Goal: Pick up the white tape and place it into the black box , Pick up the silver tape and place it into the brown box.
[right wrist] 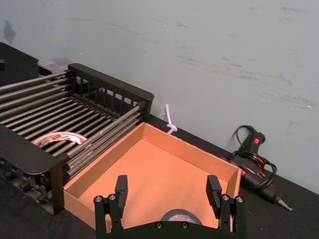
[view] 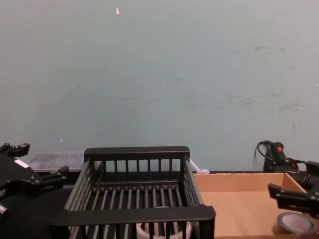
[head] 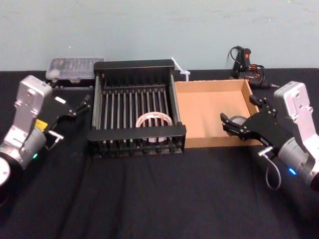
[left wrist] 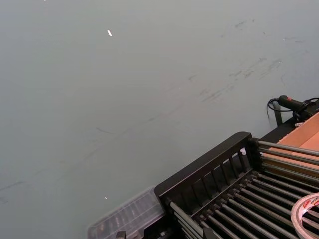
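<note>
The white tape [head: 155, 115] lies flat on the slatted floor of the black box [head: 137, 133] at the table's middle, toward its front right. The silver tape [head: 238, 120] rests on the floor of the brown box [head: 209, 85], near its front right wall. My right gripper [head: 225, 124] hovers open just above and in front of that roll. In the right wrist view its fingers [right wrist: 121, 188] stand wide apart, with the silver tape [right wrist: 182, 217] below them and touching neither. My left gripper [head: 75, 112] hangs open and empty left of the black box.
A clear plastic case [head: 75, 67] sits behind the black box at the back left. A black glue gun [head: 246, 62] with its cord lies behind the brown box. The table is covered in black cloth [head: 159, 199], bare along the front.
</note>
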`<state>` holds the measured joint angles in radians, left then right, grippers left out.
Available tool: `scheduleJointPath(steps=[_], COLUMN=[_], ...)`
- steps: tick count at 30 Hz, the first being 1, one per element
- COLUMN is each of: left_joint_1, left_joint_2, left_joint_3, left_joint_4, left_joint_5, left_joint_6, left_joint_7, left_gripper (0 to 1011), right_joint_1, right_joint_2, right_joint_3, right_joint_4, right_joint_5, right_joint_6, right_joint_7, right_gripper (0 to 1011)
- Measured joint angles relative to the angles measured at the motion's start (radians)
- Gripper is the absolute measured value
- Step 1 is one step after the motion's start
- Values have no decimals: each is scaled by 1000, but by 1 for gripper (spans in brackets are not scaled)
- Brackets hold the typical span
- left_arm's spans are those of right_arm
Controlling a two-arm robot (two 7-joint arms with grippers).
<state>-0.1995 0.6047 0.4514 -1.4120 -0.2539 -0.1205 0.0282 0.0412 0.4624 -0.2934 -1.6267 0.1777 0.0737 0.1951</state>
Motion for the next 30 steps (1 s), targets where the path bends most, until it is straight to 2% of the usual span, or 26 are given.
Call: scheduleJointPath(steps=[30], left_joint_1=[0], left_joint_2=[0], left_joint_3=[0], left_joint_4=[0], left_joint_5=[0], left_joint_6=[0], left_joint_7=[0], left_gripper=[1001], right_joint_1=[-4], right_joint_2=[0], right_joint_3=[3], right_joint_4=[-2], right_joint_5=[-3], right_joint_6=[-1], right_joint_7=[-4], right_gripper=[1002])
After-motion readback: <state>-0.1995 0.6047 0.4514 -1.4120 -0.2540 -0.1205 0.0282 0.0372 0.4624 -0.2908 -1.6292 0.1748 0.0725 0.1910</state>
